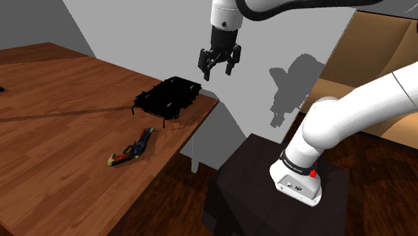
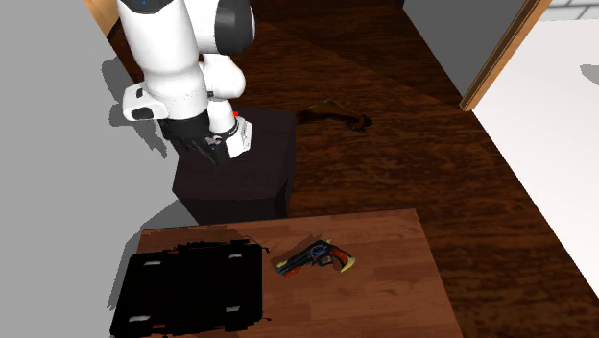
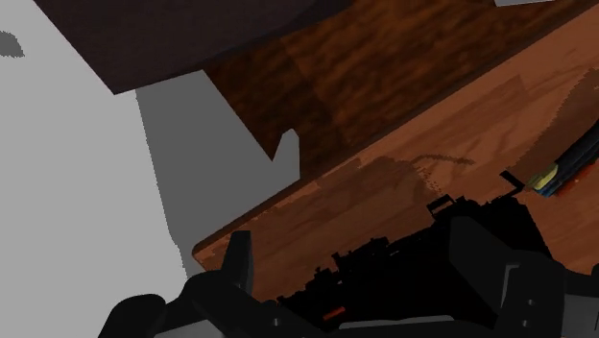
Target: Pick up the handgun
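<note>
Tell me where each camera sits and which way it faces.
Shoulder view: beside and behind the stand, looking down across the table; arm and open end effector show.
Second exterior view: high beyond the table, facing the robot; arm and stand show.
Wrist view: on the hand, looking down at the table's edge; fingers show.
Both exterior views share the handgun and black case.

The wrist view's edge cuts off the handgun [image 3: 566, 171]. The second exterior view's bottom edge cuts the black tray [image 2: 187, 288].
</note>
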Controlling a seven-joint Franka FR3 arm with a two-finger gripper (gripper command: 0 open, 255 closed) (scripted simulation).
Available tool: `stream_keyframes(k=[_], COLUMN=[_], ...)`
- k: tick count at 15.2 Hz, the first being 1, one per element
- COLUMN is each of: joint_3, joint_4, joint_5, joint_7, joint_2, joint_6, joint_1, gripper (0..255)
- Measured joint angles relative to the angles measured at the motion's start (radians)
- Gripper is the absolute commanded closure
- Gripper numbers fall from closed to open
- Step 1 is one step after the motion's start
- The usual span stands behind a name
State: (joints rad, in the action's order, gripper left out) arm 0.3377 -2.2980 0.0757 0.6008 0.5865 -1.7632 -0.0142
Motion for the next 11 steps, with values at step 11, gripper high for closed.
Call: stream_keyframes(k=[11], joint_3=[0.229], joint_4=[0.148], joint_5=[0.005], joint_7=[0.391], joint_2=[-0.348], joint_6=[-0.123], joint_1=[0.022], gripper=[0])
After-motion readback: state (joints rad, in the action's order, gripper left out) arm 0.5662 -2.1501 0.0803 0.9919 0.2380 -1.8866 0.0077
